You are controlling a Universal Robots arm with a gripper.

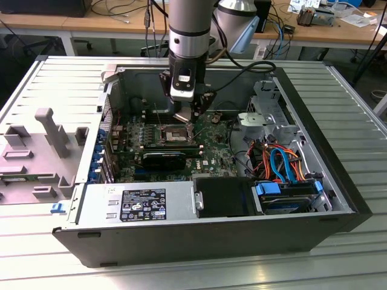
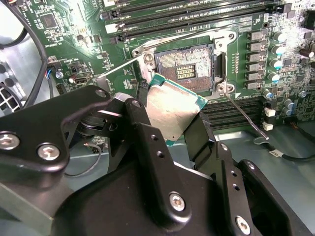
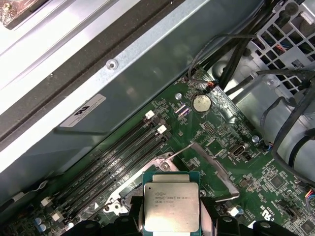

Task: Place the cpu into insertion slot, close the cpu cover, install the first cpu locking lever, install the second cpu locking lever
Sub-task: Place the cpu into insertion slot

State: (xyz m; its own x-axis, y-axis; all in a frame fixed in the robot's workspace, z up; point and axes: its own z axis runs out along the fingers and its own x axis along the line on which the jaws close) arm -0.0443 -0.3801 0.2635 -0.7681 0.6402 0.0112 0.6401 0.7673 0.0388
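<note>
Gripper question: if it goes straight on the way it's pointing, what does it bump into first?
Most likely the insertion slot. The gripper, shut on the cpu, points toward it in the second wrist view, and nothing shows between them. How big the gap is, I can't tell.

A silver-and-black robot arm (image 1: 188,36) reaches down into an open black computer case (image 1: 199,241) that lies on a ribbed metal table (image 1: 338,90). Its black gripper (image 1: 193,121) hangs low over the green circuit board (image 1: 211,154), at the edge of the square, silver-rimmed insertion slot (image 1: 172,134). A silver power supply box (image 1: 136,202) sits along the case's near wall. Blue and orange cables (image 1: 279,163) lie toward the exterior view's right.
</note>
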